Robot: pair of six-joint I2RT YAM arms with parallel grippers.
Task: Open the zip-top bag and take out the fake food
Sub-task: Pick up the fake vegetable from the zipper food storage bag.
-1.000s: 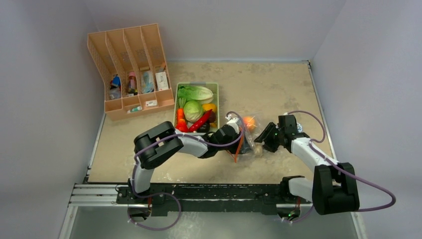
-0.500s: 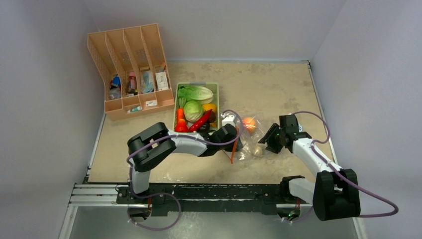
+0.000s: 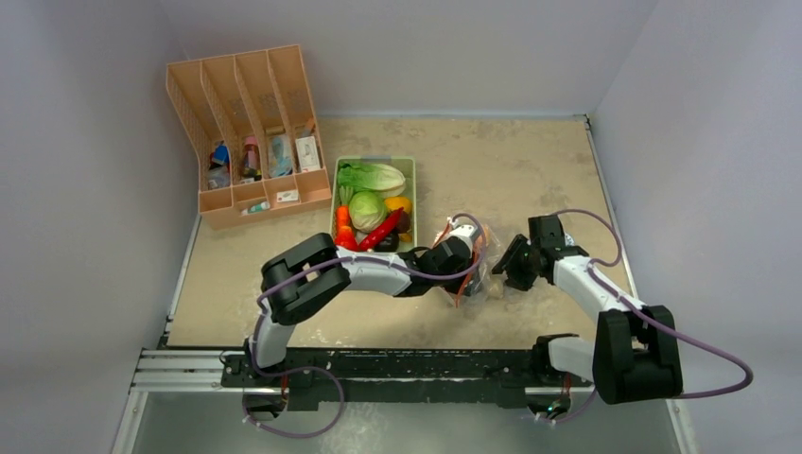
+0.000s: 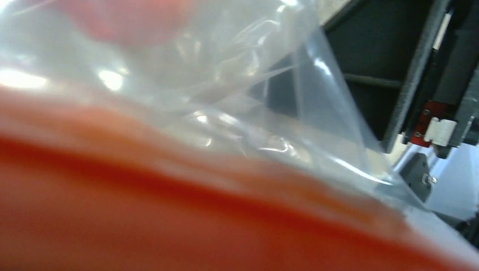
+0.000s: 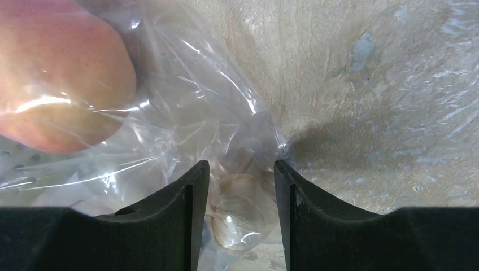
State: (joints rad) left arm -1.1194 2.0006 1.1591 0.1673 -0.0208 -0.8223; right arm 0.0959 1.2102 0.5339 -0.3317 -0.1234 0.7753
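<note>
The zip-top bag (image 3: 479, 272) is bunched up between my two grippers at mid table, its orange-red zip strip (image 3: 461, 287) hanging by the left gripper. My left gripper (image 3: 463, 255) holds the strip end; in the left wrist view the blurred strip (image 4: 169, 226) fills the frame and hides the fingers. My right gripper (image 5: 242, 166) is part open at the bag's corner, with the small beige piece (image 5: 240, 206) between its fingers inside the plastic. The orange-pink peach (image 5: 56, 79) lies inside the bag, to the left. The cabbage (image 3: 367, 210), chili (image 3: 381, 230) and carrot (image 3: 342, 222) lie in the tray.
The pale-green tray (image 3: 413, 168) stands left of the bag and also holds the long lettuce (image 3: 374, 177) and the yellow pepper (image 3: 399, 203). A tan file organizer (image 3: 251, 132) stands at the back left. Walls close the table on three sides.
My left gripper has turned a little but barely shifted. The bag has bunched up and the peach is mostly hidden from above. The right gripper has barely moved.
</note>
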